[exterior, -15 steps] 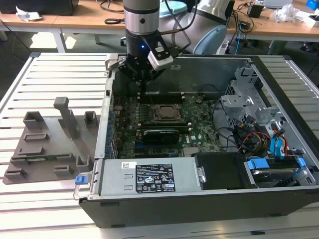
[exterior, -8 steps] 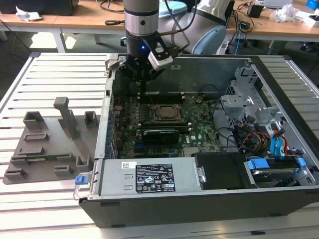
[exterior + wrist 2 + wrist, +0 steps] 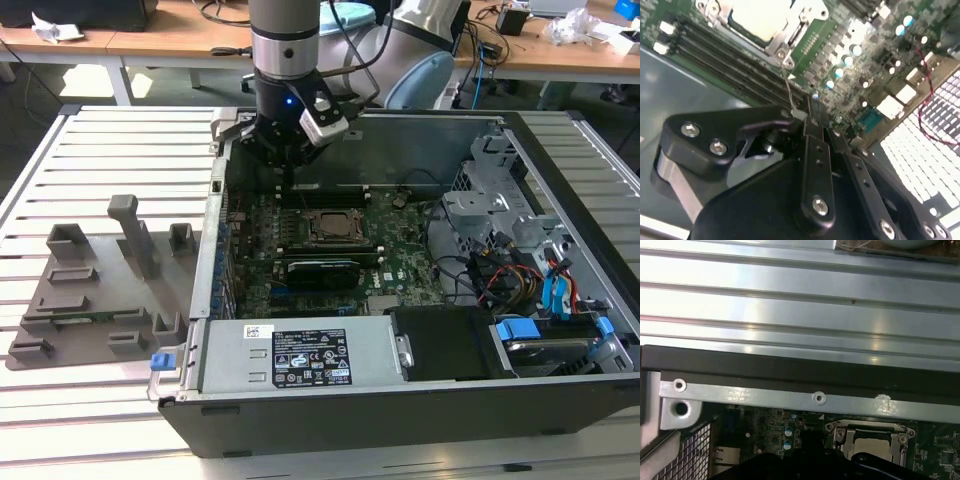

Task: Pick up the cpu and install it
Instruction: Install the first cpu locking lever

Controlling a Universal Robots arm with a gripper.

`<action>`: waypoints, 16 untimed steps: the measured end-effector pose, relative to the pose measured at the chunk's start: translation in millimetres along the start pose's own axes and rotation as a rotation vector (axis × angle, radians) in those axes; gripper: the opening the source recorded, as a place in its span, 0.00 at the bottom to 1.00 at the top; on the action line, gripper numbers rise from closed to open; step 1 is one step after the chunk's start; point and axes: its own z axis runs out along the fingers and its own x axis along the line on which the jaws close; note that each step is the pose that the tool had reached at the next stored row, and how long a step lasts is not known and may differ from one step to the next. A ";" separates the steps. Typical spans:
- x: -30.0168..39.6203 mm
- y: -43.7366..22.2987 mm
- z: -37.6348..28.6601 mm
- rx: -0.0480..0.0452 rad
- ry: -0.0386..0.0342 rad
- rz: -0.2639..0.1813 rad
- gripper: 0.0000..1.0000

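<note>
The arm hangs over the open computer case (image 3: 400, 330) that lies on the slatted metal table (image 3: 110, 150), and its gripper (image 3: 287, 172) hovers just above the green motherboard (image 3: 400, 250), close beside the socket frame (image 3: 330, 226) at the board's middle. In the second wrist view the black fingers (image 3: 815, 150) come together with no gap showing between them, closed and holding nothing that can be seen. The cpu (image 3: 762, 17) sits inside the socket frame, its pale metal top showing within the silver bracket; in the first wrist view the same pale square (image 3: 871, 446) lies in the frame just below the case's metal edge rail (image 3: 790, 397). In the second wrist view the dark memory slots (image 3: 725, 67) run alongside the socket. A long black card (image 3: 322, 270) lies across the board just beside the socket, on the side nearer the power supply (image 3: 300, 355). The power supply carries a black label (image 3: 310, 358) with printed lines and marks too small to read. On the table beside the case, on the exterior view's left, rests a grey parts holder (image 3: 95, 285) with several upright posts and pockets.
</note>
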 end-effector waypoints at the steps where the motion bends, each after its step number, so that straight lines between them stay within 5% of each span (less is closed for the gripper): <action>1: -2.5 -0.2 0.1 0.0000 0.0000 0.000 0.11; 16: -27.2 -2.2 0.5 -0.0003 0.0016 -0.001 0.11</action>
